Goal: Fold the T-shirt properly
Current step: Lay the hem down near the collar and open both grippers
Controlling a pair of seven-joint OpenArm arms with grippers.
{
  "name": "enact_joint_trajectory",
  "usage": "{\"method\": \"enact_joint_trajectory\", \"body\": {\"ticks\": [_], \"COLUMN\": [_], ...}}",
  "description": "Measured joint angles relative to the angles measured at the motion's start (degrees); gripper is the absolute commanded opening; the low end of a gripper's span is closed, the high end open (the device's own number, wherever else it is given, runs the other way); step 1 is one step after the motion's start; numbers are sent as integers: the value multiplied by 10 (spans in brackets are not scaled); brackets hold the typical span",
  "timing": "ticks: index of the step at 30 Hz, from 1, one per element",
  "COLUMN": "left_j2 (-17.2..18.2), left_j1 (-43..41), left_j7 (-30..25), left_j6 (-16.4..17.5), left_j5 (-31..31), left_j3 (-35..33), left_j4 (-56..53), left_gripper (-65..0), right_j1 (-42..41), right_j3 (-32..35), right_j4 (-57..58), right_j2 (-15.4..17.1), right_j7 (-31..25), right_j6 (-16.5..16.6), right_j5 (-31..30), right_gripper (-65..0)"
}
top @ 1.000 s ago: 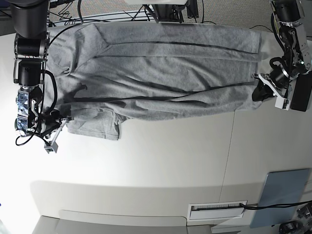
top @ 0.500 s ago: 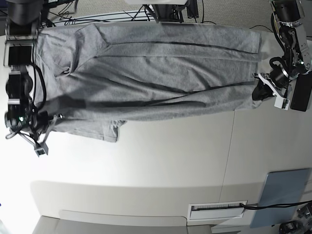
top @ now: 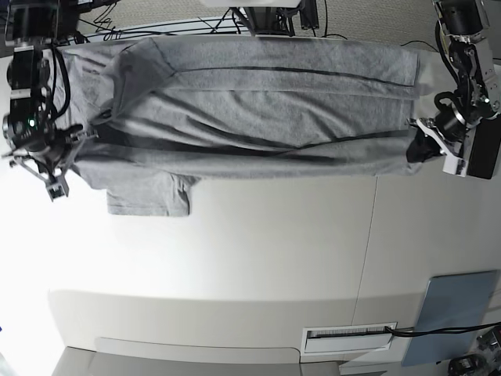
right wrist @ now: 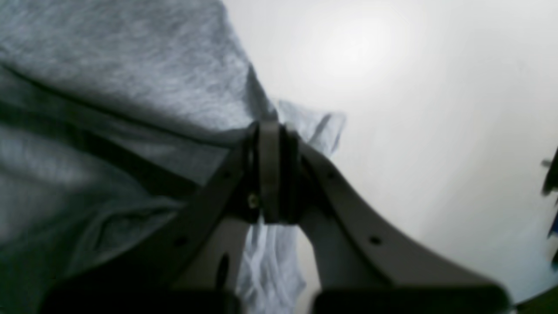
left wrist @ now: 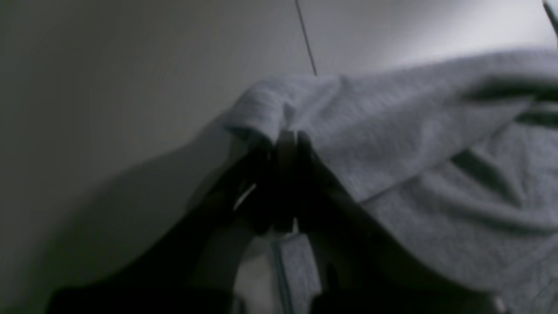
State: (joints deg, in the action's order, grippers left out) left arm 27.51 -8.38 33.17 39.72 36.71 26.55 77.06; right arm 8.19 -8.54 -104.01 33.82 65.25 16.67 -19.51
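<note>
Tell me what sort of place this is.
Most likely a robotics lab bench, not a home: a bare white table with two robot arms clamping a grey T-shirt by its ends, loose cables behind, and a labelled white box near the front edge.

the large heather-grey cotton t-shirt [top: 258,110] lies stretched across the far half of the white table [top: 258,258], between the left gripper [top: 420,146] and the right gripper [top: 72,149] at its ends.
</note>
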Motion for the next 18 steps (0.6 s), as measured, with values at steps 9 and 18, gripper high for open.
{"method": "enact_joint_trajectory", "body": {"ticks": [9,18], "left_j2": [0,0], "left_j1": [-22,-79], "left_j7": [37,42], "left_j6": [0,3], "left_j5": [50,61], "left_j3": [69,88], "left_j4": [40,47], "left_gripper": [-650,-650], "right_j1": [74,125], "right_j3": [-70,-83], "right_j4": [-67,-80], "right_j2": [-37,-58], "right_j7": [-28,-30], "right_j6": [1,2], "right_j5": [0,21], "right_gripper": [-650,-650]}}
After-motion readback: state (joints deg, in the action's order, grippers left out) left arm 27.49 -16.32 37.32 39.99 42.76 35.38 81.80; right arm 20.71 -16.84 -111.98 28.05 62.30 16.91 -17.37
